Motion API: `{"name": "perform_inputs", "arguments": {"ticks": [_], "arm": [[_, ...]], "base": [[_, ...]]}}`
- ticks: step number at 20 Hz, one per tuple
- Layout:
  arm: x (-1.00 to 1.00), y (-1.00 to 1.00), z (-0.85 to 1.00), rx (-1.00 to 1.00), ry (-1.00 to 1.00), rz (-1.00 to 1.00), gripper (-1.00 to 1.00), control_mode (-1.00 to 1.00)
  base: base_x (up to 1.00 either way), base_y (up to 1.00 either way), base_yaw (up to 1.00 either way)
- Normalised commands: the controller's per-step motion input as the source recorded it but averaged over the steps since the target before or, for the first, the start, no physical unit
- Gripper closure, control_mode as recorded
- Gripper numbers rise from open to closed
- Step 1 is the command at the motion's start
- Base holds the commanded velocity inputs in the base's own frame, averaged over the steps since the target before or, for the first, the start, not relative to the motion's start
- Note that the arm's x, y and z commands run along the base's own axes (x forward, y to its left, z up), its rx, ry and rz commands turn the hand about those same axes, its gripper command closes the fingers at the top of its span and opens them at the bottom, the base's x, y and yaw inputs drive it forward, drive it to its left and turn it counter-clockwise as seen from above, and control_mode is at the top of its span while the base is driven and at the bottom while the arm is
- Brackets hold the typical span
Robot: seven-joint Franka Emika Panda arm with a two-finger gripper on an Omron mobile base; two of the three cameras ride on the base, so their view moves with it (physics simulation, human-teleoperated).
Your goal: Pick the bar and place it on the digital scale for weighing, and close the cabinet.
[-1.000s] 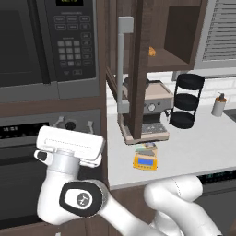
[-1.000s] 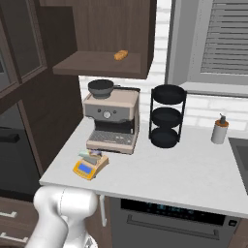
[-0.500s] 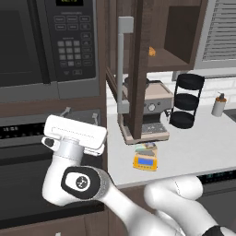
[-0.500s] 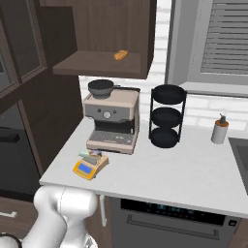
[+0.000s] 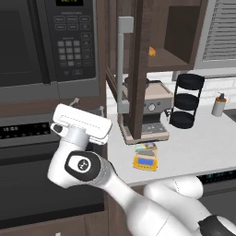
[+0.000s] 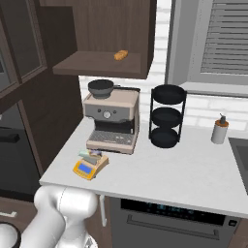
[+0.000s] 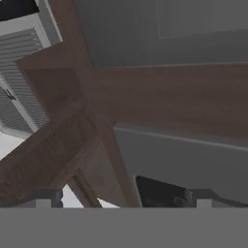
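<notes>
The greenish-grey bar [image 5: 146, 148] [image 6: 91, 155] lies flat on the platform of the yellow digital scale [image 5: 144, 162] [image 6: 87, 168], on the counter in front of the coffee machine. The dark brown cabinet [image 5: 138, 69] above has its door swung open edge-on, with the grey bar handle [image 5: 121, 64] facing me. Its open shelf [image 6: 97, 65] is visible. My gripper [image 5: 87, 105] is raised left of the door, in front of the oven's top, just below the microwave, fingers apart and holding nothing. In the hand view my gripper [image 7: 124, 197] faces brown wood panels from close up.
A black microwave [image 5: 46, 41] fills the upper left, with an oven front below it. The coffee machine [image 6: 112, 121], a black three-tier stand [image 6: 166, 116] and a soap bottle [image 6: 219, 130] stand on the white counter [image 6: 184, 174]. A small orange object [image 6: 121, 54] sits on the cabinet shelf.
The hand has risen and swung slightly right, toward the open cabinet door. Its fingers stay apart. Bar, scale and door have not moved.
</notes>
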Motion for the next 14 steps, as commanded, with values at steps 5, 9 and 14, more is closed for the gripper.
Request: {"name": "perform_inputs", "arguments": {"ticks": [5, 9, 14], "arm": [[0.12, -0.47, 0.01, 0.12, -0.09, 0.00, -1.00, -1.00], [0.00, -0.66, 0.12, 0.17, -0.20, 0.00, -1.00, -1.00], [0.00, -0.79, 0.07, 0.17, -0.13, 0.00, -1.00, -1.00]], "base": [[0.00, 0.00, 0.00], [0.00, 0.00, 0.00], [0.00, 0.00, 0.00]]}}
